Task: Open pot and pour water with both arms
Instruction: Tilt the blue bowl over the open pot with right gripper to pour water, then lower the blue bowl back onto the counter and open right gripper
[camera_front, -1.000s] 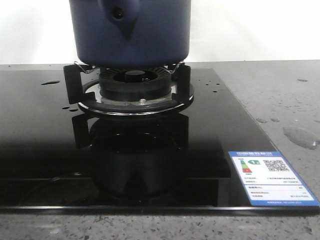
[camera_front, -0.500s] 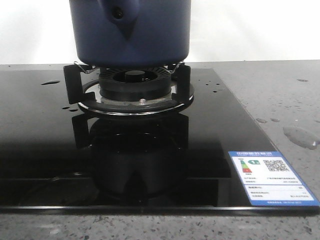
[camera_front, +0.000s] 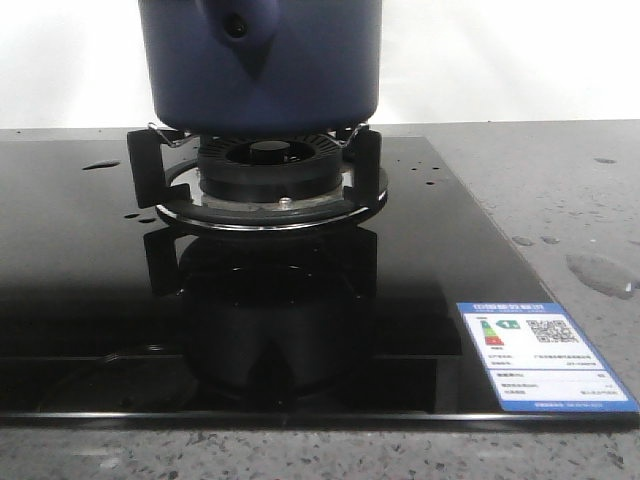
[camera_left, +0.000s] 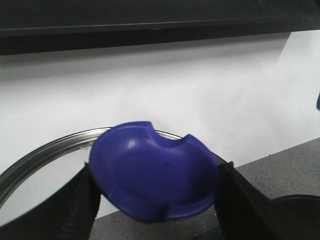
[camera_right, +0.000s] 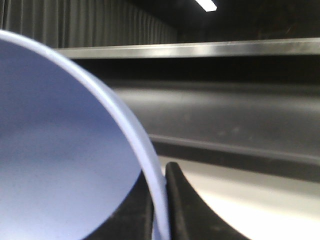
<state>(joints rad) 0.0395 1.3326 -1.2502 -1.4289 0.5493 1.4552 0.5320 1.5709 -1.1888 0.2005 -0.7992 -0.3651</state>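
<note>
Pot on burner, left hand grasping lid knob, right hand clamping bowl rim

You see a dark navy-blue pot on a glossy black cooktop. The countertop is speckled grey. The label is white with blue borders.

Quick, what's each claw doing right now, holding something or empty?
Left claw: closed on a blue knob, with a silvery rim behind it.
Right claw: closed on the rim of a light blue bowl.
</note>
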